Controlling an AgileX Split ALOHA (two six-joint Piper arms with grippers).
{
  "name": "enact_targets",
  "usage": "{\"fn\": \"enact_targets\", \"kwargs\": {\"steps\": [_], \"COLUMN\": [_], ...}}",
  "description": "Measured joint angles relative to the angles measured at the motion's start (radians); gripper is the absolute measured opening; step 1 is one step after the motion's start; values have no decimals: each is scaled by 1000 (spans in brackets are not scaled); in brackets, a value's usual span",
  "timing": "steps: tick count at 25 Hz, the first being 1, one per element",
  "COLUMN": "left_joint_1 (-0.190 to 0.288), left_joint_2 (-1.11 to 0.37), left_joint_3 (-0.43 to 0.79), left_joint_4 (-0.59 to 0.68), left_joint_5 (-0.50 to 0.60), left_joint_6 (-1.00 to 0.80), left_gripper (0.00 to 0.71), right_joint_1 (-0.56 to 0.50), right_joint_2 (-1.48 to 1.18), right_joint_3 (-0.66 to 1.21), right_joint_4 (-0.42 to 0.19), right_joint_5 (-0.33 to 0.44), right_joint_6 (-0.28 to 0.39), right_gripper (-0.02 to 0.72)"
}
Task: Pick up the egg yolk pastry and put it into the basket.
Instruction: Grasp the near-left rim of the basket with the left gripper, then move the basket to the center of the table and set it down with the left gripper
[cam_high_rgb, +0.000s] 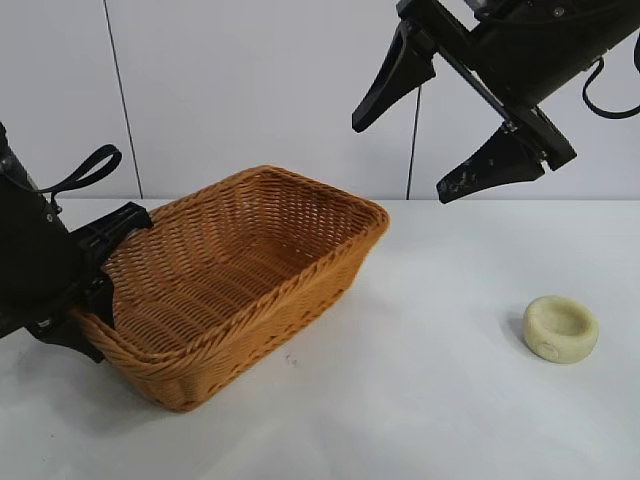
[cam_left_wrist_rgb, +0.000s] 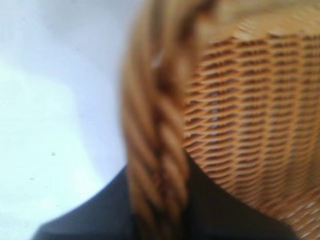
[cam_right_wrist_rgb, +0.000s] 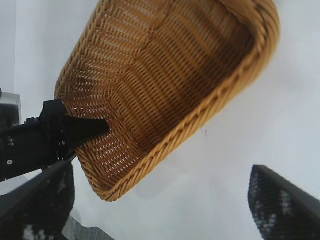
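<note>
Basket (cam_high_rgb: 235, 285): an orange-brown woven wicker basket with sloping sides and a thick braided rim, resting on the white table (cam_high_rgb: 420, 400), left of centre in the exterior view. Its long axis runs from about 8 o'clock to 2 o'clock.

Basket contents: nothing lies inside; only bare weave shows on the floor and walls, in the exterior view and the right wrist view alike.

Left gripper (cam_high_rgb: 95, 285): at the basket's 8 o'clock end, clamped on the rim there. One finger reaches down the inner wall, the other stays outside. The left wrist view shows the braided rim (cam_left_wrist_rgb: 160, 150) running between the two dark fingers.

Egg yolk pastry (cam_high_rgb: 561, 328): a small pale cream-yellow puck with a shallow dimple on top, sitting on the table well apart from the basket, at about 4 o'clock from it.

Right gripper (cam_high_rgb: 435, 125): raised in the air above the table, fingers spread wide apart and holding nothing.

Pastry relative to right gripper: the pastry lies on the table below the gripper, at about 5 o'clock from it in the exterior view, not touching it.
</note>
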Motion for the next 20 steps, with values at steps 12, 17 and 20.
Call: {"fn": "enact_targets", "kwargs": {"steps": [12, 17, 20], "left_joint_1": [15, 56, 74], "left_joint_2": [4, 57, 101], "left_joint_3": [-102, -250, -330], "left_joint_4": [-70, -141, -161], "left_joint_5": [105, 235, 306], "left_joint_6": [157, 381, 498], "left_gripper": [92, 92, 92], "right_joint_1": [0, 0, 0], "right_joint_2": [0, 0, 0], "right_joint_3": [0, 0, 0], "right_joint_4": [0, -1, -2], "right_joint_5": [0, 0, 0], "right_joint_6": [0, 0, 0], "right_gripper": [675, 675, 675]}}
